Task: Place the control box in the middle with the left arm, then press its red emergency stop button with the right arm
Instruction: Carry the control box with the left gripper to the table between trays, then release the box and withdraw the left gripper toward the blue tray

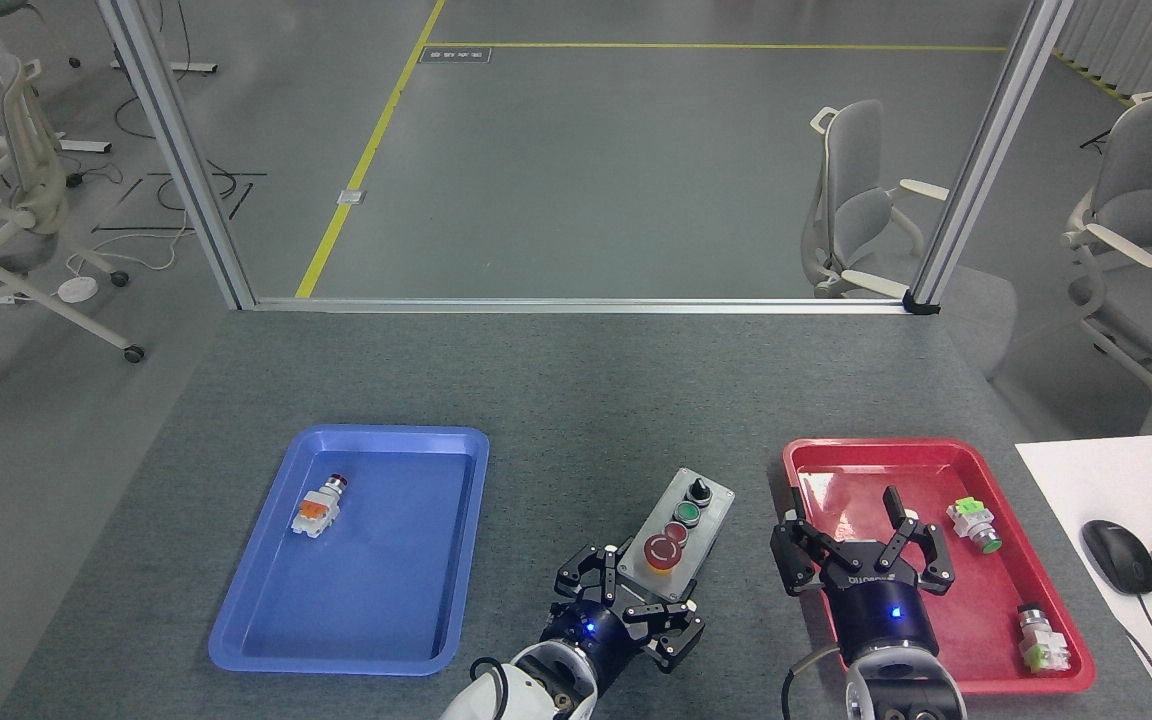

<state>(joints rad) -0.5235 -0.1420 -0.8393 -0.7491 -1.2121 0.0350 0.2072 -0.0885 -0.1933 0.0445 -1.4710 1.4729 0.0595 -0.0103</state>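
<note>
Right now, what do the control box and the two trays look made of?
Control box: grey casing, matte, probably moulded plastic or painted metal; it cannot be told apart here. Blue tray and red tray: likely plastic, judging by glossy highlights and rounded moulded rims.

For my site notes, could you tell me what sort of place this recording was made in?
Probably a robotics lab or test workspace in an office-like hall: a grey worktable framed by aluminium posts, yellow floor lines marking zones, and wheeled office chairs around it.
</note>
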